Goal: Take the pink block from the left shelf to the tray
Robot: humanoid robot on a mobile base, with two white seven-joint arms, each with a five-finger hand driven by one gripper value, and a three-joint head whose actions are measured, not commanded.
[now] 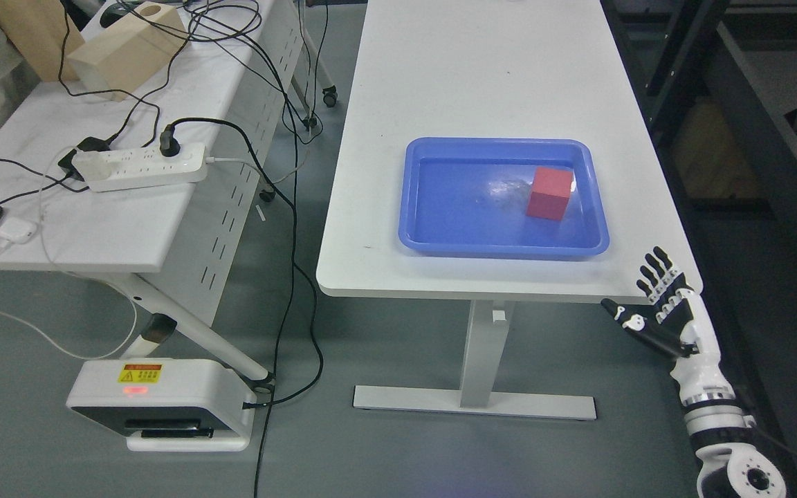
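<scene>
Fingers [658, 273] on my right hand [665, 308] are spread and nearly straight, black with white joints, and they hold nothing; the thumb juts out to the left on its own. That hand hangs just off the near right corner of the white rectangular table [481, 83], with its fingertips overlapping the table's front edge in my view, so I cannot tell whether they touch it or sit lower down. Its white and black forearm runs down to the bottom right, where the frame cuts it off.

Up and to the left of the fingers, well apart from them, sits the shallow blue plastic tray [418, 200] on the table. Inside it, toward its right side, rests the pinkish-red cube block [549, 194], slightly turned against the tray walls. A pale glare on the tray floor beside the block makes that patch hard to read.

Far to the left of the fingers stands a second white table [122, 228] carrying a white power strip [139, 166] with tangled black cables and a pale wooden box [125, 52], partly cropped by the top edge. Beyond the fingers on the right, a dark metal shelf rack [772, 138] is too dim to show its contents clearly.
</scene>
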